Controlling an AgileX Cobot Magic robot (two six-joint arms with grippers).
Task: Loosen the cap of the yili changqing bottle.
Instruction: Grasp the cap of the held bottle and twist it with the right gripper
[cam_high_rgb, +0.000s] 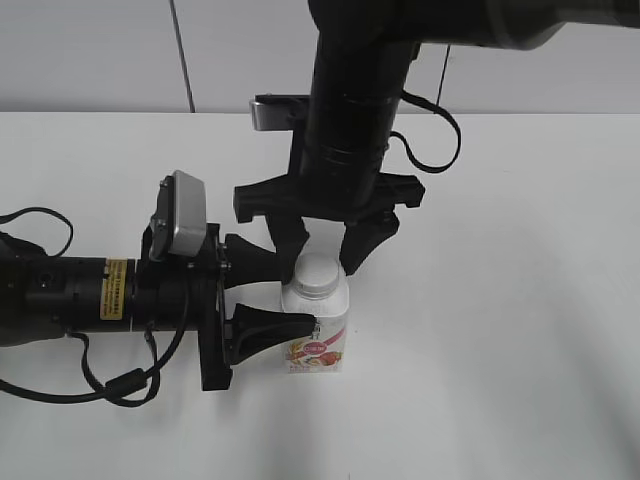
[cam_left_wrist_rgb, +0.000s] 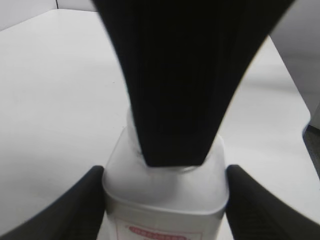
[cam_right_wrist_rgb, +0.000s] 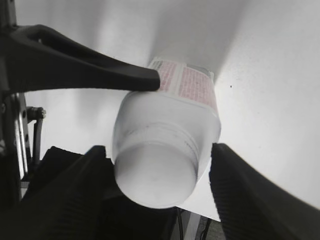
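Note:
The yili changqing bottle (cam_high_rgb: 318, 340) stands upright on the white table, its pink-red label facing front. Its white cap (cam_high_rgb: 318, 276) is on the neck. My left gripper (cam_high_rgb: 298, 298) reaches in from the left and is shut on the bottle's body; in the left wrist view (cam_left_wrist_rgb: 165, 210) both fingers press the bottle's (cam_left_wrist_rgb: 165, 192) sides. My right gripper (cam_high_rgb: 320, 262) hangs from above, open, its fingers on either side of the cap with a gap. In the right wrist view the gripper (cam_right_wrist_rgb: 160, 192) straddles the cap (cam_right_wrist_rgb: 155, 180) above the bottle (cam_right_wrist_rgb: 175, 115). In the left wrist view a right finger hides the cap.
The white table (cam_high_rgb: 520, 350) stretches around the bottle, with a pale wall behind. A black cable (cam_high_rgb: 110, 385) trails from the left arm at the front left. The table's edge (cam_right_wrist_rgb: 200, 212) shows in the right wrist view.

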